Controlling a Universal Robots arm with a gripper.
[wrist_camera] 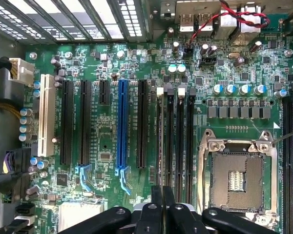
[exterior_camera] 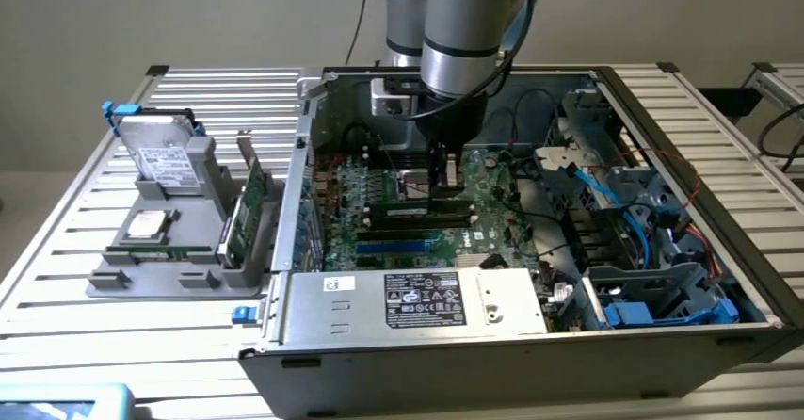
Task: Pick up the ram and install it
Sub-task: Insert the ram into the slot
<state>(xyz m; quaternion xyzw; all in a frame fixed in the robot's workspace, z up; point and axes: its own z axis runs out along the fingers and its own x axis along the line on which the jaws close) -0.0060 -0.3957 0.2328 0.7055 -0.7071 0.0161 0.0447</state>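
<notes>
The ram [exterior_camera: 166, 250] is a thin green stick lying along the front of a grey fixture [exterior_camera: 151, 279], on the exterior view's left, outside the computer case. My gripper [exterior_camera: 442, 186] hangs inside the open case, low over the motherboard [exterior_camera: 377, 203] and far from the ram. In the wrist view my gripper [wrist_camera: 162, 197] points at the black memory slots [wrist_camera: 175, 136], its two fingers [wrist_camera: 156, 202] pressed together with nothing seen between them. Those slots [exterior_camera: 421, 215] lie just under the gripper in the exterior view.
A taller green card with a metal bracket [exterior_camera: 255, 199] and a hard drive [exterior_camera: 164, 156] stand in the fixture. Inside the case are a blue slot [wrist_camera: 122, 126], the CPU socket [wrist_camera: 237, 175], the power supply [exterior_camera: 415, 302], and drive bays with cables [exterior_camera: 628, 232].
</notes>
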